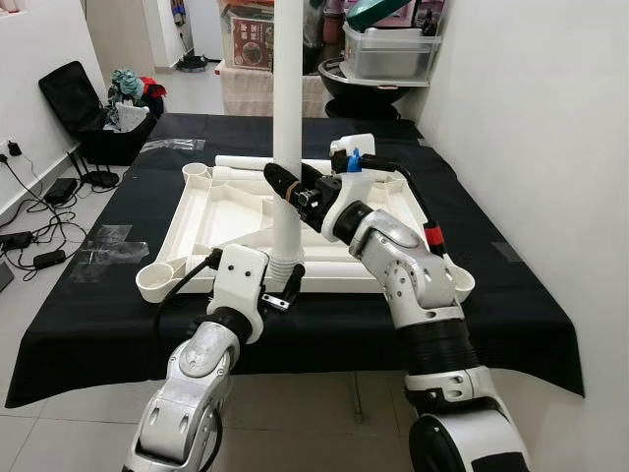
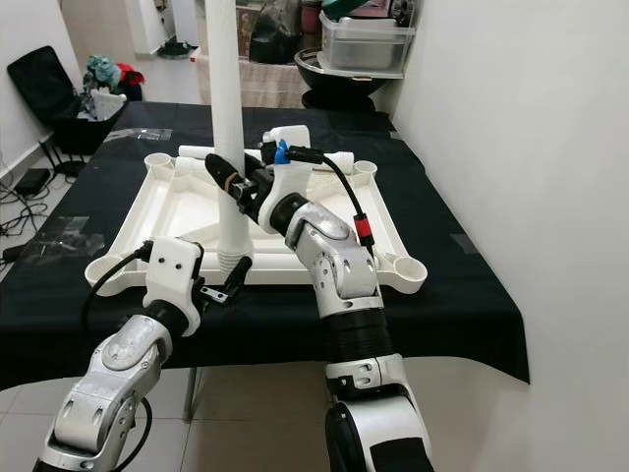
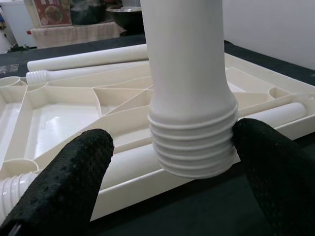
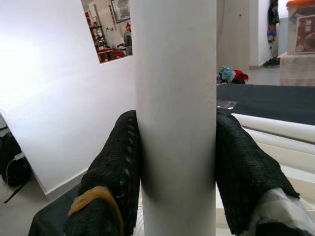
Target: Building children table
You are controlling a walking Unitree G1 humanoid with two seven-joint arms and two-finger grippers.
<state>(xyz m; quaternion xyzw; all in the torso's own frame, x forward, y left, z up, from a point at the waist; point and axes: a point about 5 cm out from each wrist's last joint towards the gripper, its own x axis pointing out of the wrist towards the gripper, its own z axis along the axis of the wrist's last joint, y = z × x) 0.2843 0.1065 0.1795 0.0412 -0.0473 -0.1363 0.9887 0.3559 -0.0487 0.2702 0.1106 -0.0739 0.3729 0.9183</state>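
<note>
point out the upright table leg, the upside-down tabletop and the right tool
upright table leg (image 1: 287, 98), left eye view, on its smooth shaft
upside-down tabletop (image 1: 228, 211), left eye view, on its ribbed underside
right tool (image 4: 174, 162), right wrist view, midway between fingertips

White walls (image 1: 521, 108), pale tiled floor (image 1: 59, 433), black-draped table (image 1: 531, 324), cables on floor (image 1: 29, 246)

red box (image 1: 254, 41) print too blurred, perhaps lettering, nothing readable

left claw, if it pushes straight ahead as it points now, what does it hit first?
Likely the threaded end of the upright leg, which sits between the left claw fingers, one finger apparently touching. Behind it lies the tabletop.
</note>
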